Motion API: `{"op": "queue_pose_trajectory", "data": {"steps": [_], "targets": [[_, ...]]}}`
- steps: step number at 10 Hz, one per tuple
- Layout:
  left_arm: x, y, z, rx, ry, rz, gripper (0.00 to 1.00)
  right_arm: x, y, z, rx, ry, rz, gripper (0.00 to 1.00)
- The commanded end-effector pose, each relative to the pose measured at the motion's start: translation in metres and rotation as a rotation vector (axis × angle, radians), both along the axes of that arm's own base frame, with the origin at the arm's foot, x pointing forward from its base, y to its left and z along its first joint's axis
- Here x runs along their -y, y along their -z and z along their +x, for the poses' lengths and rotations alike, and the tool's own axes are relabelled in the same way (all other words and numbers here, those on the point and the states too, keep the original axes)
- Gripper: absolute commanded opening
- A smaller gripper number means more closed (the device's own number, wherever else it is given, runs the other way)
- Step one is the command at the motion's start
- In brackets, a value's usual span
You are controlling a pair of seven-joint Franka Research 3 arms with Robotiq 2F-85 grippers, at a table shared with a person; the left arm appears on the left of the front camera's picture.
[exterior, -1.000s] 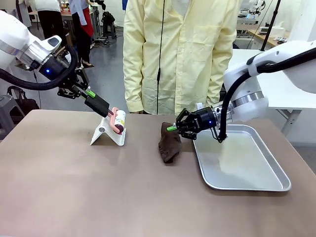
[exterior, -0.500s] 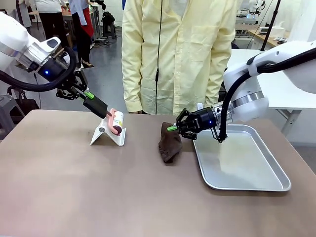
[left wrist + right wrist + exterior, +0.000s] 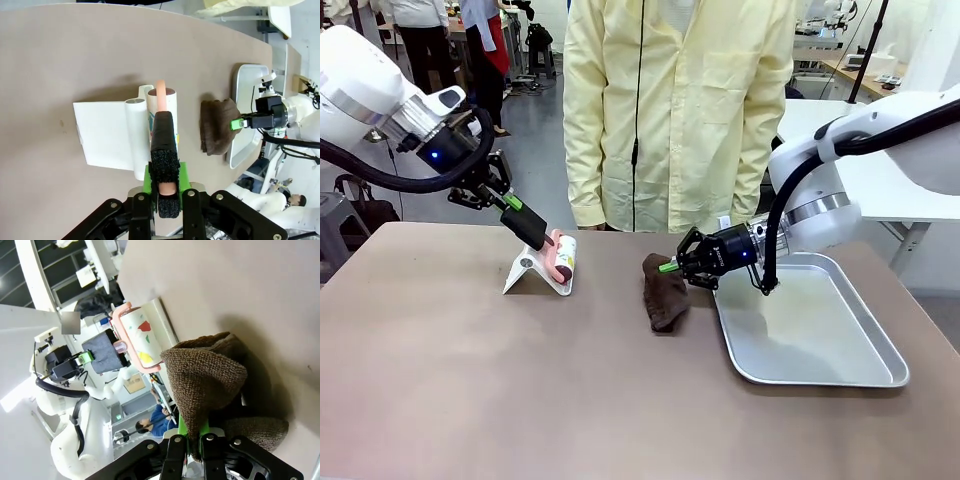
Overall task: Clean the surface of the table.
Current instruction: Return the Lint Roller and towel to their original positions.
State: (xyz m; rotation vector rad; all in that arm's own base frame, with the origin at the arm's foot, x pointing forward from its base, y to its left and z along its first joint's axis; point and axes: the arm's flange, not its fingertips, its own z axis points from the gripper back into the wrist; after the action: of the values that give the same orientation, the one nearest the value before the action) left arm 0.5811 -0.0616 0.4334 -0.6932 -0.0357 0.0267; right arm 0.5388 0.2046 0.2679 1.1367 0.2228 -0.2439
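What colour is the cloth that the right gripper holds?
Dark brown. The cloth shows best in the right wrist view, pinched in the right gripper.

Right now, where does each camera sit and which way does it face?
Front: between the arms, looking across the table at the person; both arms show.
Left wrist: above the left gripper, shut on the lint roller.
Right wrist: behind the right gripper, shut on the brown cloth.
All views share roller and cloth.
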Motion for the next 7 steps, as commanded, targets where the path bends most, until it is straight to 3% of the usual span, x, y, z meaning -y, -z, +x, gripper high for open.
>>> {"op": "queue_pose_trajectory", "data": {"steps": [1,7], "targets": [[0.0062,-0.0016,0.0096,-0.037,-0.016,0.032,0.22,-0.0056,0.0007,0.0079,-0.023,-0.005,0.01,0.08],[0.0133,0.0016,0.003,-0.073,0.007,0.033,0.22,-0.0014,0.0105,0.0125,-0.041,0.0,0.006,0.08]]}}
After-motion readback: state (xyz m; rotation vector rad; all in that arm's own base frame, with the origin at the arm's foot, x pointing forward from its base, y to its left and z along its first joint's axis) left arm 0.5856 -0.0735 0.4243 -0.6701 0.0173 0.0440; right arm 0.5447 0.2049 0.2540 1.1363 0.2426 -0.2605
